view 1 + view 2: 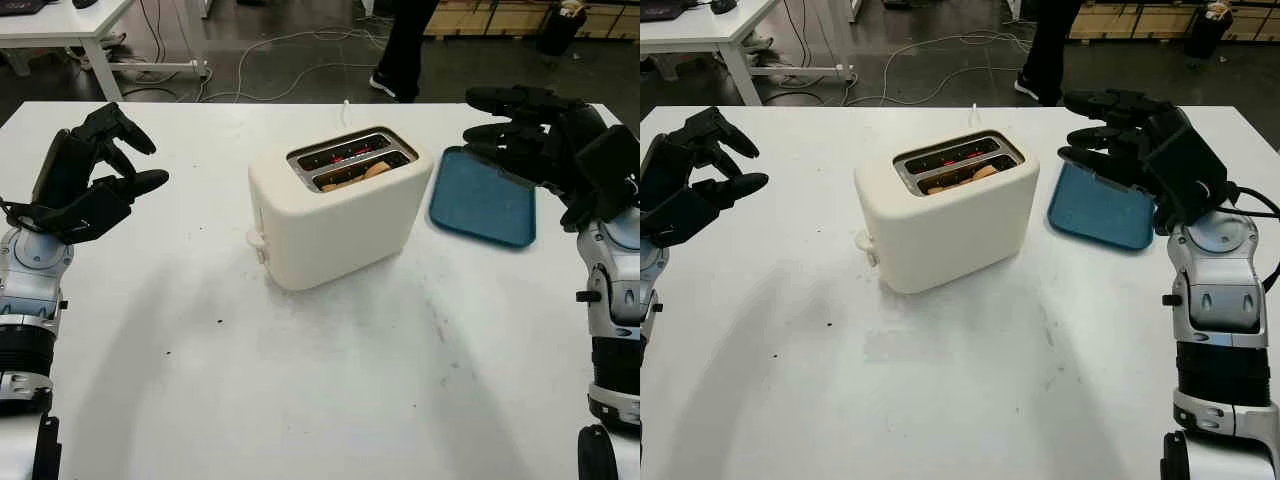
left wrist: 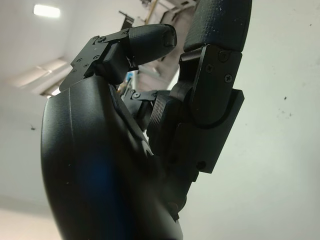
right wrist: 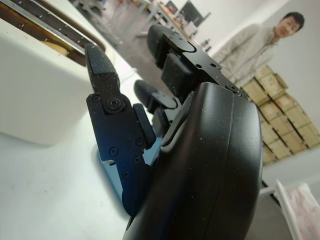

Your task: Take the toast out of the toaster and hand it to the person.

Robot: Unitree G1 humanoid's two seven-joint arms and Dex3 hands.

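**While both hands are hovering wide of the toaster, the toast is sitting in its slot**

While the cream toaster [image 1: 335, 205] is standing near the middle of the white tabletop [image 1: 300, 390], turned at a slant, the toast [image 1: 365, 172] is sitting low in the nearer of its two top slots, its brown edge just showing below the rim. The farther slot is glowing red inside. A lever knob is sticking out from the toaster's left near corner.

The left hand [image 1: 95, 180] is hanging above the left side of the tabletop, well apart from the toaster, curled and holding nothing. Between it and the toaster a broad stretch of bare white surface is lying open.

The right hand [image 1: 1130, 140] is hovering at the right, over the far part of a blue tray [image 1: 482, 205], with its fingers [image 1: 1095, 128] reaching toward the toaster and gripping nothing. The tray is lying flat just right of the toaster, with a narrow strip of tabletop between them.

The whole near half of the tabletop is lying bare apart from a few dark specks. Beyond the far edge, a person's dark trouser legs [image 1: 405, 45] are standing on the floor among loose cables, and in the right wrist view a person in a light sweater [image 3: 250, 45] is standing beside stacked boxes.
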